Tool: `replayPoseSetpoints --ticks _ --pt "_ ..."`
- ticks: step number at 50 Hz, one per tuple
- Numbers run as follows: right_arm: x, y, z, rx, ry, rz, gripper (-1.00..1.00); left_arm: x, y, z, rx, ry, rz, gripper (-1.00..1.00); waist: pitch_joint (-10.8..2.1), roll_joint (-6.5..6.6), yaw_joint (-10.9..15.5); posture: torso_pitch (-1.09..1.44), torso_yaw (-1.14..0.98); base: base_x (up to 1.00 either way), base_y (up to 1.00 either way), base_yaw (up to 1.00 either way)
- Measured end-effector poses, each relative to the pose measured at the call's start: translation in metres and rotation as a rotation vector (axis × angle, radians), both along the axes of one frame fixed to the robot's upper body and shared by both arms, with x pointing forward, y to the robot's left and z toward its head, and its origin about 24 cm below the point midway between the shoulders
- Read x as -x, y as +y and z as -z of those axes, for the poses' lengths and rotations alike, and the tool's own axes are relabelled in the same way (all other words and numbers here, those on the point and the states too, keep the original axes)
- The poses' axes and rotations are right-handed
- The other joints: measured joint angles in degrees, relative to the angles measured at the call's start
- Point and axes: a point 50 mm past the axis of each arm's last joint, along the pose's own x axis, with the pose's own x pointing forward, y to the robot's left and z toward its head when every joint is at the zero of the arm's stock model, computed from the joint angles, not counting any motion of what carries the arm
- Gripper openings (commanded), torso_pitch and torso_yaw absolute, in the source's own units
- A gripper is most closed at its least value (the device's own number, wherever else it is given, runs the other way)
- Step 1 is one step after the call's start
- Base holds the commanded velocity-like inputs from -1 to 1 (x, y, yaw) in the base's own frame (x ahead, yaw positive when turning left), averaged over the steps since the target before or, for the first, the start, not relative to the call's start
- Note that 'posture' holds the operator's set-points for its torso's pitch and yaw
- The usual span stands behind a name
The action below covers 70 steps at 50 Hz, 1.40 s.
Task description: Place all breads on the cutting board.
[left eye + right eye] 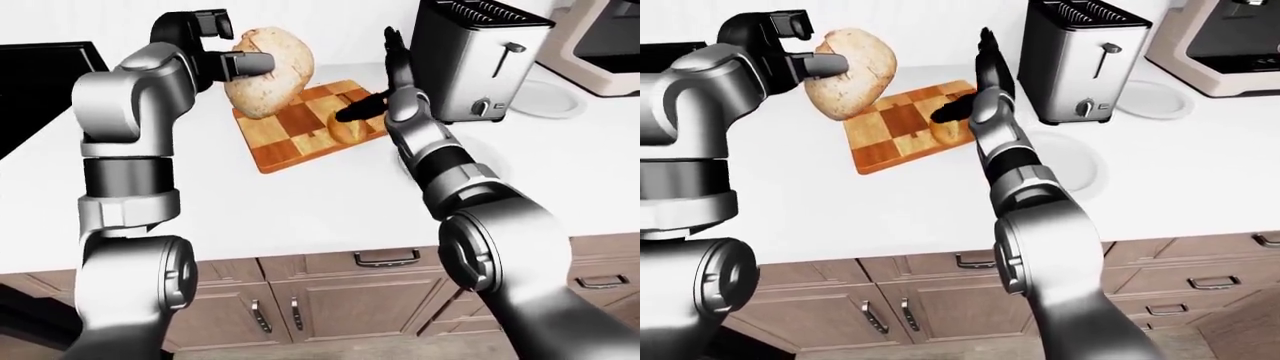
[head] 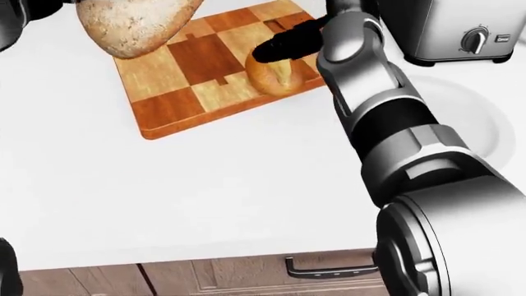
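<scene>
A checkered wooden cutting board (image 2: 177,102) lies on the white counter. A small golden bun (image 2: 275,75) rests on the board's right part. My right hand (image 1: 378,82) hangs just above the bun, open, with its fingers (image 1: 390,45) pointing up and the thumb (image 2: 288,42) over the bun's top edge. A large round speckled loaf (image 1: 270,71) is held in the air over the board's upper-left edge, with my left hand (image 1: 235,46) shut on its left side. The loaf hides the board's far corner.
A steel toaster (image 1: 475,56) stands right of the board, close to my right forearm. A white plate (image 2: 464,123) lies below it on the counter, another plate (image 1: 548,100) and a coffee machine (image 1: 605,37) further right. A black stovetop (image 1: 40,75) is at left. Drawers (image 1: 385,259) run beneath the counter edge.
</scene>
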Motion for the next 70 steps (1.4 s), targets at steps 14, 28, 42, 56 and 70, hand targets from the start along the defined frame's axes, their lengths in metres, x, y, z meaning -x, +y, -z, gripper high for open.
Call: replayPoseSetpoints --ticks 14,28,42,56,70 --pt "0.008 -0.022 -0.097 -0.032 -0.150 0.062 1.00 -0.035 -0.024 0.027 -0.097 0.090 0.041 -1.00 0.22 -0.83 0.31 0.00 0.00 0.00 0.00 0.00" --pt "0.034 -0.029 -0.180 0.009 -0.293 0.048 1.00 -0.047 -0.048 0.024 -0.243 0.079 0.076 -1.00 0.38 -1.54 0.26 0.00 0.00 0.00 0.00 0.00" --pt "0.035 -0.028 -0.184 -0.006 -0.266 0.018 1.00 -0.048 -0.046 0.043 -0.384 0.142 0.078 -1.00 0.76 -1.43 0.08 0.00 0.00 0.00 0.00 0.00" --pt "0.031 -0.027 -0.175 -0.007 -0.251 0.011 1.00 -0.049 -0.033 0.045 -0.456 0.139 -0.027 -1.00 0.56 -1.38 0.14 0.00 0.00 0.00 0.00 0.00" --pt "0.030 -0.032 -0.172 -0.004 -0.255 0.008 1.00 -0.050 -0.042 0.069 -0.537 0.146 -0.050 -1.00 0.47 -1.50 0.10 0.00 0.00 0.00 0.00 0.00"
